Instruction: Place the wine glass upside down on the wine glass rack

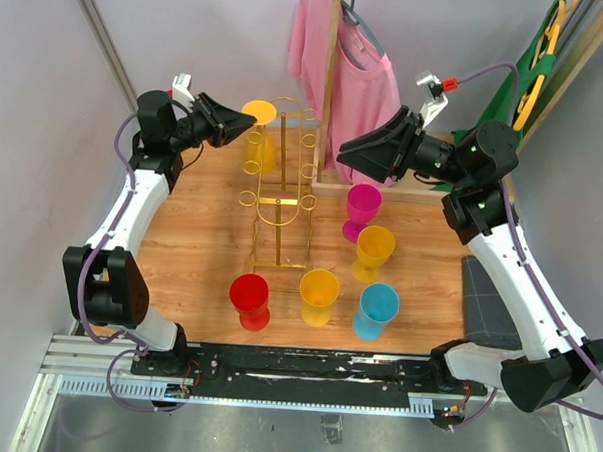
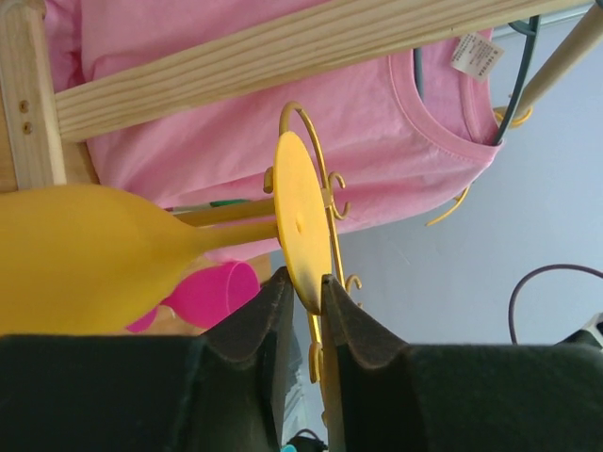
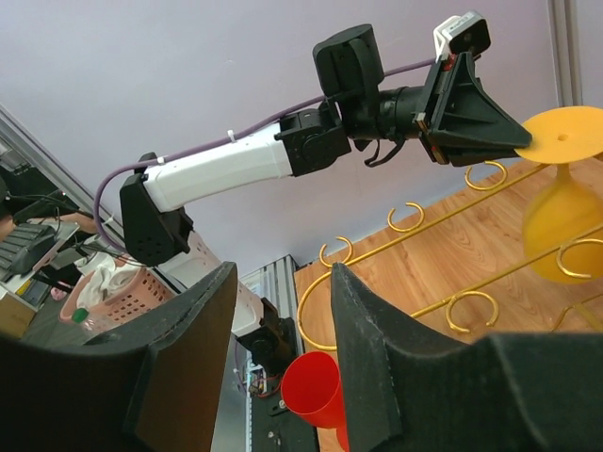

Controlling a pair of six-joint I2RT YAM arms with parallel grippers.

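Observation:
A yellow wine glass (image 1: 259, 152) hangs upside down at the back left of the gold wire wine glass rack (image 1: 283, 200), foot disc (image 2: 300, 221) on top and bowl (image 2: 85, 250) below. My left gripper (image 1: 250, 128) reaches in from the left. Its fingertips (image 2: 278, 287) flank the disc's lower rim with a narrow gap, and the disc lies tilted between them. In the right wrist view the glass (image 3: 558, 231) hangs among the rack's ring loops (image 3: 407, 217). My right gripper (image 1: 341, 150) hovers right of the rack, open and empty (image 3: 283, 273).
On the wooden table stand upright cups: red (image 1: 249, 299), yellow (image 1: 318, 295), blue (image 1: 377, 309), orange-yellow (image 1: 373, 251) and magenta (image 1: 362, 209). A pink shirt (image 1: 338, 67) hangs on a wooden stand (image 1: 330, 107) behind the rack. A dark mat (image 1: 484, 294) lies at the right.

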